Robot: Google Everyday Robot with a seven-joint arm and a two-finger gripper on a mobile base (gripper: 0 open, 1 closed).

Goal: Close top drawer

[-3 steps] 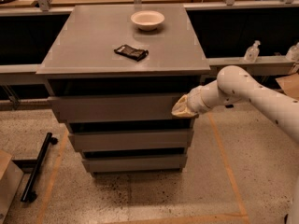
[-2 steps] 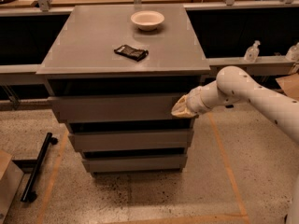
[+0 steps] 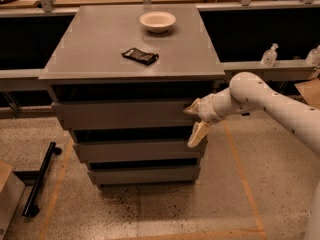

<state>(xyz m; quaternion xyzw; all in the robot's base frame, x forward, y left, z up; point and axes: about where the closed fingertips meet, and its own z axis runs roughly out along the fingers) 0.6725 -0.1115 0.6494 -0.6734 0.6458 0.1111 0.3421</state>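
The top drawer (image 3: pixel 122 115) is the tallest grey front just under the cabinet top, with a dark gap above it. It stands slightly forward of the cabinet top's edge. My gripper (image 3: pixel 195 121) is at the right end of that front, on a white arm coming in from the right. It is open: one cream finger (image 3: pixel 192 108) touches the drawer's right corner, and the other finger (image 3: pixel 198 134) hangs lower, just past the front's right edge. It holds nothing.
Two shorter grey drawer fronts (image 3: pixel 140 150) sit below. On the cabinet top (image 3: pixel 90 49) lie a white bowl (image 3: pixel 157 21) and a dark packet (image 3: pixel 140 56). A black bar (image 3: pixel 41 178) lies on the floor at the left. Bottles (image 3: pixel 269 55) stand on the right ledge.
The gripper's fingers have spread apart, the lower one now pointing down beside the drawer's right edge. The arm and the drawer have hardly moved.
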